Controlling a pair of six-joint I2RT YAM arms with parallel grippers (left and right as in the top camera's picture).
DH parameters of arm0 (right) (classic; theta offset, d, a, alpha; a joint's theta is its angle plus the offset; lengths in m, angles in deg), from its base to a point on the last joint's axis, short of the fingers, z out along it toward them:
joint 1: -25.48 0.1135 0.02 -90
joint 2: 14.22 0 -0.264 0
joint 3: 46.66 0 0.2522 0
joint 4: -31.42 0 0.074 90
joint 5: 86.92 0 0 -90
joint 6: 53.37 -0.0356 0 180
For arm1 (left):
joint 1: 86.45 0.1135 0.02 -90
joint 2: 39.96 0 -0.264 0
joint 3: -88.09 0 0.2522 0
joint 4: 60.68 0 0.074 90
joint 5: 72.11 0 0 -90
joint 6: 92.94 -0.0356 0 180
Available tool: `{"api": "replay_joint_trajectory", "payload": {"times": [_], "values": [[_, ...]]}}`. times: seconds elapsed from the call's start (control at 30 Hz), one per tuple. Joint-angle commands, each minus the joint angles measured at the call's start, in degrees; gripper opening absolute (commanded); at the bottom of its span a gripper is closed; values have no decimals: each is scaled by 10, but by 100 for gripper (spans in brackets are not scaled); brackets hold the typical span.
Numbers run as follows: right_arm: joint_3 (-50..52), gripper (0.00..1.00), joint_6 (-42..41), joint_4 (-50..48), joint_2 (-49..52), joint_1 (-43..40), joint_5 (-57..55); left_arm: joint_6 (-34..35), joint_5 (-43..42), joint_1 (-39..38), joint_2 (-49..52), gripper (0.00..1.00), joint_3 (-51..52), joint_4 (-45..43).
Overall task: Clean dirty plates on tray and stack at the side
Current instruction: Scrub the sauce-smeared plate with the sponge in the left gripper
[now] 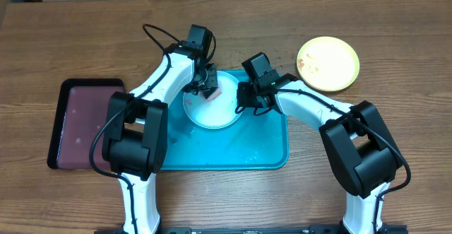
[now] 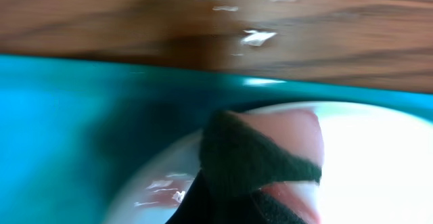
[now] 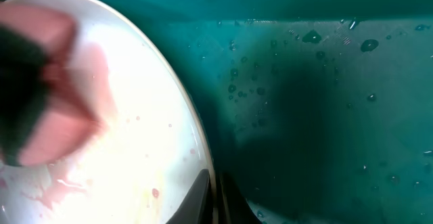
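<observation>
Pink sponge (image 2: 284, 132), clamped in left claw (image 1: 208, 87), bears on smeared white plate (image 1: 212, 114) in tray (image 1: 261, 149), right claw (image 1: 244, 103) pinching its rim; green plate (image 1: 327, 63) aside shows smears, nothing stacked.

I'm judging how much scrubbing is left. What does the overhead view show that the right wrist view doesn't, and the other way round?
Only overhead: a lime-green-rimmed plate with reddish smears, on the table off the turquoise tray, and a maroon tray. Only right wrist: water droplets on the turquoise tray. Both: the white plate with faint pink smears, the turquoise tray and the pink sponge over the plate.
</observation>
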Motion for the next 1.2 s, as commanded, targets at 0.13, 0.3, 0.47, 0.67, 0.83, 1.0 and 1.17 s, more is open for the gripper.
{"api": "replay_joint_trajectory", "payload": {"times": [0.13,0.3,0.47,0.67,0.83,1.0,1.17], "values": [[12,4,0,16,22,-5,-30,80,331,17,27,4,-49,122],[12,4,-1,16,22,-5,-30,138,310,15,26,4,-150,221],[12,4,-1,17,22,-5,-30,96,122,15,8,4,-203,247],[12,4,-1,12,22,-5,-29,-40,-177,10,7,4,-174,223],[12,4,-3,1,22,-5,-30,-55,-191,-8,7,4,-92,174],[12,4,-3,1,22,-5,-30,-23,-115,-8,7,4,-16,132],[12,4,-3,2,22,-5,-30,10,14,8,7,4,10,147]]}}
